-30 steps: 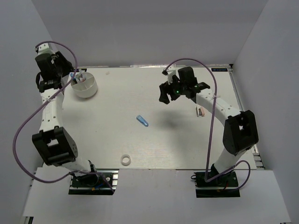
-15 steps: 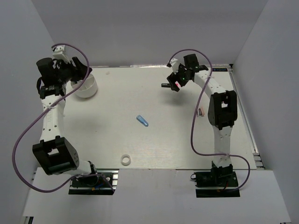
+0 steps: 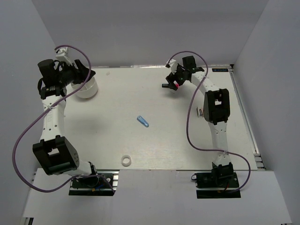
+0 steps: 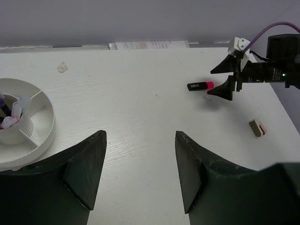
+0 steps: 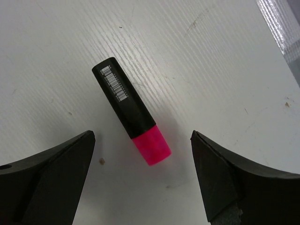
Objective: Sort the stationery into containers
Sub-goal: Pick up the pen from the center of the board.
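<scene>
A stubby black marker with a pink end lies flat on the white table. My right gripper is open, one finger on each side of the pink end, not touching it. The marker and right gripper sit at the back right in the top view. The white round tub stands at the back left, divided into compartments with several items in the middle. My left gripper is open and empty, above the table near the tub. A translucent blue tube lies mid-table. A white tape ring lies near the front edge.
A small brown and white block lies on the right side, partly behind the right arm in the top view. Grey walls close in the table at the back and sides. Purple cables loop off both arms.
My right gripper moved toward the back wall and came down over the pink-ended marker. My left gripper moved to the right and turned to face across the table.
</scene>
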You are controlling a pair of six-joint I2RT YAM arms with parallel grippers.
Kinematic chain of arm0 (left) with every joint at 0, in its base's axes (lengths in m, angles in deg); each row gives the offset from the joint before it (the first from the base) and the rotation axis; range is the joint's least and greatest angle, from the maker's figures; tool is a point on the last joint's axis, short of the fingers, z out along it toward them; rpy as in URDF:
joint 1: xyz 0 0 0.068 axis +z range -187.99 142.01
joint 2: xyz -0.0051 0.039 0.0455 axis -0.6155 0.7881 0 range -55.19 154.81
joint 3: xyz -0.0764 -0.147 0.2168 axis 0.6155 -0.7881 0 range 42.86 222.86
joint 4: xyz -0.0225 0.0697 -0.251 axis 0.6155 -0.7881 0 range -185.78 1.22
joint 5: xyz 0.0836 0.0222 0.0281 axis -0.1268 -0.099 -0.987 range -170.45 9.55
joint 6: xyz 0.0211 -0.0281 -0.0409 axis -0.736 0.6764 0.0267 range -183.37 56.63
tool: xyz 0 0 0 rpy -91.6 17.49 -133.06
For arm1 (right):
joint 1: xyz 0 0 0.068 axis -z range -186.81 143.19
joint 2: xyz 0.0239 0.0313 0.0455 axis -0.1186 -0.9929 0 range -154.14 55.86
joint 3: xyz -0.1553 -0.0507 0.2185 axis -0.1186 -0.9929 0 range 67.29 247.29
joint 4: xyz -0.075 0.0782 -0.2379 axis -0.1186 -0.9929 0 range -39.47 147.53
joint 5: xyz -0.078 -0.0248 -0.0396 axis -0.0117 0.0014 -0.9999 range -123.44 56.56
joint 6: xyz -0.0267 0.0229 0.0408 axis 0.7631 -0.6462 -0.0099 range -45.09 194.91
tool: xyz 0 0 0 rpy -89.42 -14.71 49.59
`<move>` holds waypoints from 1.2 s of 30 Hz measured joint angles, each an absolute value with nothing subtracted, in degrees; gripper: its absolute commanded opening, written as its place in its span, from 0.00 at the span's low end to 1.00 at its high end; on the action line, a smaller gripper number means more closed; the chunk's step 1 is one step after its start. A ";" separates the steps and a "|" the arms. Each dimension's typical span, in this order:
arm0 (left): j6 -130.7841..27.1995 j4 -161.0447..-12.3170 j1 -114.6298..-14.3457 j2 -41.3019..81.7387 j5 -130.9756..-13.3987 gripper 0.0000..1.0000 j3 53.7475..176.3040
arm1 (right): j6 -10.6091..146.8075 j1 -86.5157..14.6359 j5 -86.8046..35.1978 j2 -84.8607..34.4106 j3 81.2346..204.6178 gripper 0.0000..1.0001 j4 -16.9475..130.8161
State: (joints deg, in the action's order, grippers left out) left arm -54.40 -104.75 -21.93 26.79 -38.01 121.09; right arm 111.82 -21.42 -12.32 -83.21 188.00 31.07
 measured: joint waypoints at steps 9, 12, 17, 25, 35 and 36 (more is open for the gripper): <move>-54.79 -105.93 -21.93 26.83 -38.01 0.70 121.09 | 112.02 -21.49 -10.46 -87.14 188.59 0.63 32.93; -55.03 -106.74 -21.93 26.85 -38.03 0.70 121.09 | 113.11 -21.49 -10.31 -87.14 188.61 0.49 32.89; -55.43 -107.90 -21.93 26.90 -38.03 0.70 121.09 | 115.64 -21.51 -9.02 -87.14 188.83 0.37 30.26; -56.50 -107.11 -22.37 25.74 -37.40 0.73 118.56 | 120.39 -22.28 -7.18 -83.73 183.98 0.10 25.74; -63.75 -109.67 -33.78 20.40 -35.39 0.71 106.71 | 114.62 -25.42 -2.31 -69.00 161.35 0.00 22.53; -63.78 -109.82 -35.25 20.62 -34.76 0.70 106.06 | 114.03 -25.75 -1.70 -67.84 159.95 0.00 22.00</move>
